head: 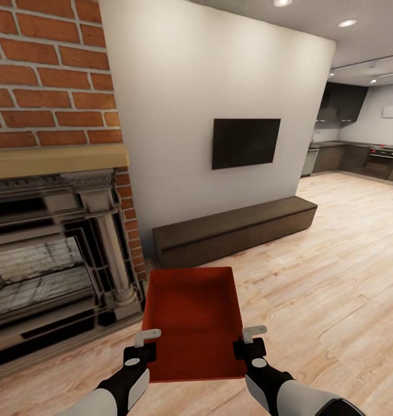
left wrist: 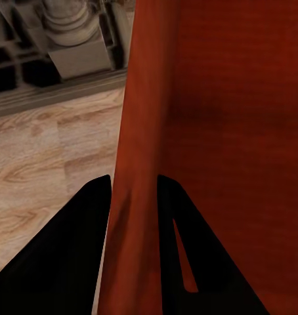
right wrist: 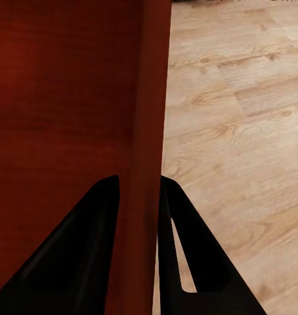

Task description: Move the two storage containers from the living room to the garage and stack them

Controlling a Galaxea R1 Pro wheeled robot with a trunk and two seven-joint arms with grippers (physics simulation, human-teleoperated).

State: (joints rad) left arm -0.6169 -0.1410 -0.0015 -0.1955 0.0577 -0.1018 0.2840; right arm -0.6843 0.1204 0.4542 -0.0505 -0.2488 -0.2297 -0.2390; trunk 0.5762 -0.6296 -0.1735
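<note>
1. An orange-red, thin-walled, lidless rectangular storage container (head: 193, 320) hangs in front of the robot above the light wood plank floor (head: 335, 277), carried between both arms.
2. The left gripper (head: 145, 342) pinches the container's left wall; in the left wrist view its two dark fingers (left wrist: 77, 243) sit either side of that wall (left wrist: 132, 216), closed against it.
3. The right gripper (head: 251, 340) clamps the right wall the same way, fingers (right wrist: 83, 243) straddling the rim (right wrist: 144, 223).
4. Left of the container stands an ornate dark fireplace (head: 52, 254) under a red brick chimney (head: 46, 75).
5. Ahead, a long dark brown low bench (head: 234, 228) runs below a black wall-mounted screen (head: 245, 143).
</note>
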